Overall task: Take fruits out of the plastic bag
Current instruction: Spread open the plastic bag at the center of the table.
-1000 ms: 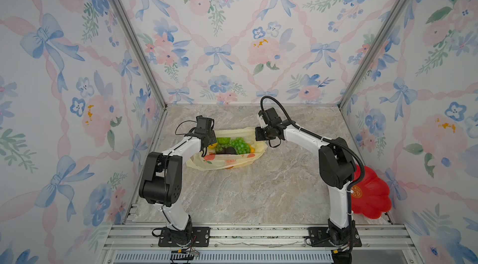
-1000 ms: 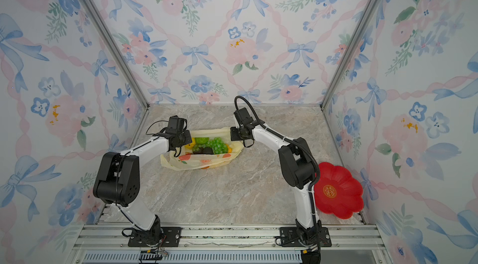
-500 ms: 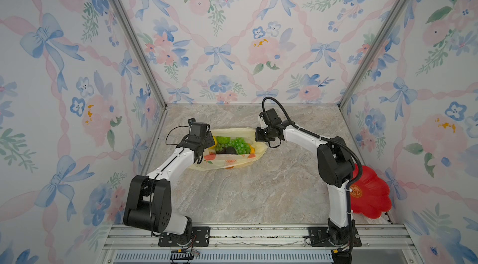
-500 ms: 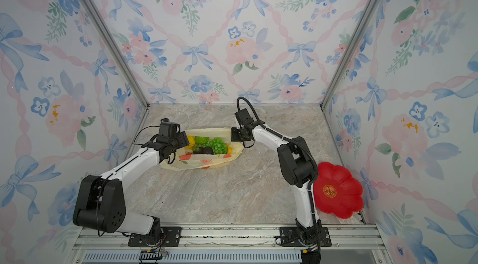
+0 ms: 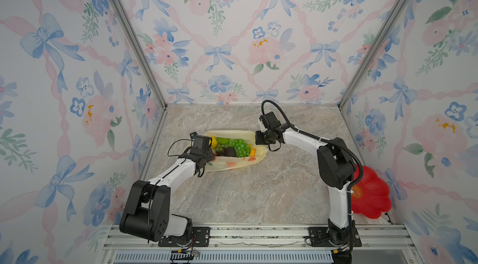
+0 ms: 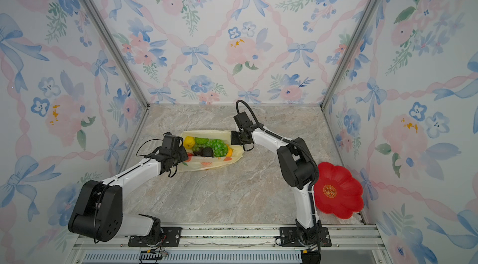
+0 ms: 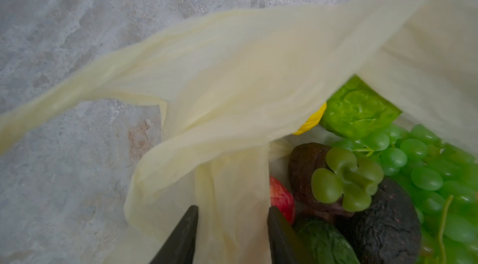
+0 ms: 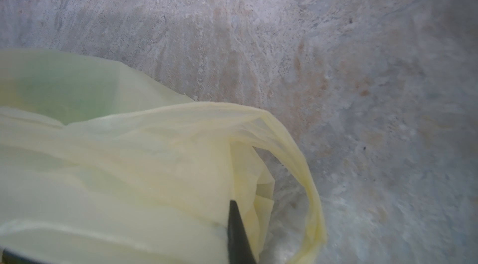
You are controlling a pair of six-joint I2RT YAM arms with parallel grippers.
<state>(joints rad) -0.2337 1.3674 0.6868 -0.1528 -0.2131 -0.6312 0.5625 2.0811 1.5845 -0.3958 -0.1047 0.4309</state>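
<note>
Marble table (image 5: 258, 193) | left arm (image 5: 176, 172), right arm (image 5: 302, 138) bent (both low) at plastic bag (image 5: 232, 165)

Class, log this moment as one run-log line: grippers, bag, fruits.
left gripper: open, plastic bag film between jaws | right gripper: shut on bag edge | fruits: inside bag, none removed

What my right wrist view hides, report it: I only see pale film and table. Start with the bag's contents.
Observer: The plastic bag lies open, with a green grape bunch, dark avocado and lemon showing inside.
Operator: Now the left arm.
Observer: The left gripper is at the bag's opposite end, jaws apart with film between them; a pinch I can't confirm.
Operator: Now a drop spot.
Observer: A red flower-shaped plate sits near the right arm's base.
</note>
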